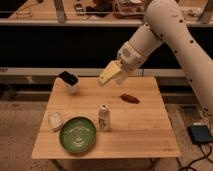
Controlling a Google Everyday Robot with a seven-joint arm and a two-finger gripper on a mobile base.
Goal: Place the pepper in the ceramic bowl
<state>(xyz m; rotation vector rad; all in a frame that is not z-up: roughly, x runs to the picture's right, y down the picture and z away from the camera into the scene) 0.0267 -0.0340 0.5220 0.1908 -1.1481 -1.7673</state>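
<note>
The pepper (129,98) is small and reddish-brown and lies on the wooden table (145,131) right of centre. The green ceramic bowl (78,134) sits at the table's front left with nothing but pale markings inside. My gripper (107,75), with yellowish fingers, hangs above the table's back middle, up and to the left of the pepper and apart from it. It holds nothing that I can see.
A white upright bottle (103,117) stands just right of the bowl. A small white oblong object (55,120) lies left of the bowl. A dark and white cup-like object (69,80) sits at the back left. A blue-grey pedal (200,134) lies on the floor at right.
</note>
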